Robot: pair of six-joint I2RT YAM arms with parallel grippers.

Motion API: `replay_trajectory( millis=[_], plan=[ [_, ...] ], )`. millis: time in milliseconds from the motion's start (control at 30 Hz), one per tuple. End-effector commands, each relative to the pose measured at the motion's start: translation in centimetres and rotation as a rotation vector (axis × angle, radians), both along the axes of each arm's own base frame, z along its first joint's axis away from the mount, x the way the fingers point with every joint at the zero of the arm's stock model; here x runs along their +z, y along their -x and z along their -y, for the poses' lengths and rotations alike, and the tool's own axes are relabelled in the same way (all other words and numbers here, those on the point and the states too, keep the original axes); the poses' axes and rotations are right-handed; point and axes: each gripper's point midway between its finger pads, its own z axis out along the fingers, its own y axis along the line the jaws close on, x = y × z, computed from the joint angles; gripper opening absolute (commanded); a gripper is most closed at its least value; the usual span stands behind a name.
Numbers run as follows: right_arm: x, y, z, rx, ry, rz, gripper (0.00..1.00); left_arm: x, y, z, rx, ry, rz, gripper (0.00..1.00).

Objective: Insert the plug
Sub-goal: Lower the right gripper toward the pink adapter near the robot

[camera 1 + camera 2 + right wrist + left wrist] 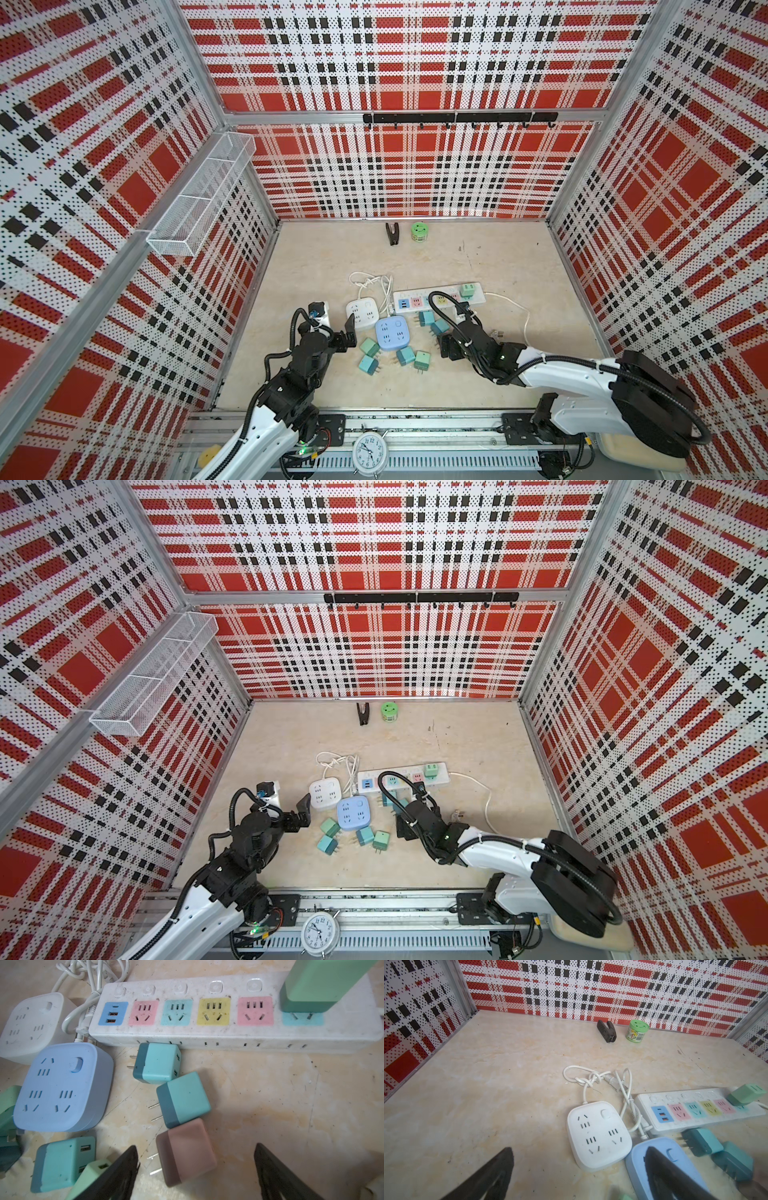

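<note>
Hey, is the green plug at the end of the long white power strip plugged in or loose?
Plugged in: the green plug stands upright on the far end of the power strip, its prongs hidden inside.

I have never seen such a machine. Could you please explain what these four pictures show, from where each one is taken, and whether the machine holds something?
These are two robot arms, each ending in a two-finger gripper. The two wide pictures come from one camera head looking down on the whole booth; the two close pictures come from small cameras on the wrists. On the table lie a long power strip with one green plug already in it, a white square socket, a blue square socket and several loose cube plugs. The left gripper is open and holds nothing. The right gripper is open too; a pinkish plug lies on the table between its jaws, not gripped.
</note>
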Motion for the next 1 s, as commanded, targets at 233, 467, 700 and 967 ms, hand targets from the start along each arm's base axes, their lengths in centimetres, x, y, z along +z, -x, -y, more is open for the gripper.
replay_trajectory(
  millis=[233, 467, 700, 967],
  plan=[
    [-1.7, -1.4, -1.4, -0.021, 0.058, -0.023, 0.87, 1.9, -0.6, 0.6, -0.011, 0.038, 0.041, 0.99],
    [-3.2, -1.1, -0.1, -0.055, 0.12, -0.047, 0.86, 1.8, -0.7, 0.7, -0.019, 0.04, 0.038, 1.0],
    [-2.7, 0.5, 2.3, -0.081, 0.118, -0.055, 0.85, 1.8, -0.6, 0.8, -0.026, 0.04, 0.037, 1.0],
    [-1.7, 2.4, 5.7, -0.116, 0.129, -0.051, 0.84, 1.9, -0.5, 0.9, -0.034, 0.047, 0.043, 1.0]
  ],
)
